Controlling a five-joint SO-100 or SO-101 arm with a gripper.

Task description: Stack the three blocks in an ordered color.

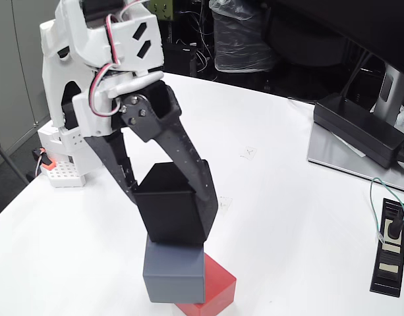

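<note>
In the fixed view my gripper (172, 204) reaches down from the upper left and is shut on the black block (169, 214), one black finger on each side of it. The black block is tilted and its bottom edge rests on or just above the blue-grey block (174, 276). The blue-grey block stands on the red block. Beneath it, jutting out to the right, sits the red block (217, 286), partly hidden by the blue-grey one.
A small white perforated brick (63, 174) with an orange part lies at the left by the arm's base. At the right are a monitor stand with a black power adapter (360, 128) and a black power strip (391, 247) with cables.
</note>
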